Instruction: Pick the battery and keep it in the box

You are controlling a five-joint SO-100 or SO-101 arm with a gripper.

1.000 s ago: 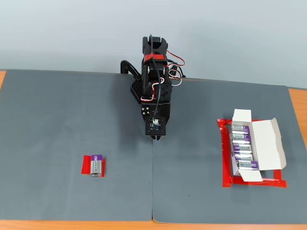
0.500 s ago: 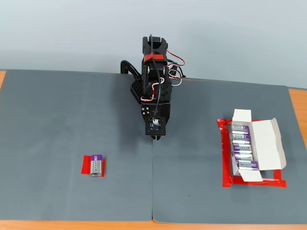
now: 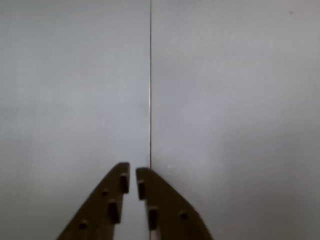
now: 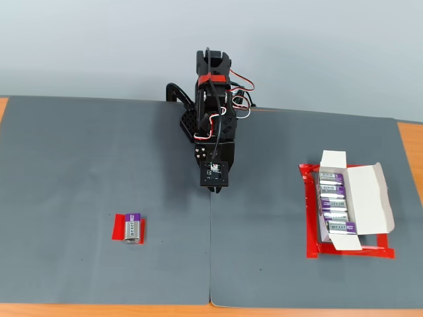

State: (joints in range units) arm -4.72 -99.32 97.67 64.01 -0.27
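A small silver battery (image 4: 133,228) with a purple end lies on a red tape patch at the lower left of the fixed view. The white box (image 4: 350,206) stands open at the right, with several like batteries (image 4: 334,203) in a row inside it. My gripper (image 4: 214,189) hangs folded near the arm's base at the table's middle, far from both. In the wrist view the two dark fingertips nearly touch, so the gripper (image 3: 133,174) is shut with nothing between them, over bare grey mat. Neither battery nor box shows in the wrist view.
Two grey mats meet at a seam (image 3: 150,90) running under the gripper. A red tape frame (image 4: 310,244) surrounds the box. Orange table edge (image 4: 411,152) shows at the right. The arm's base (image 4: 210,92) stands at the back centre.
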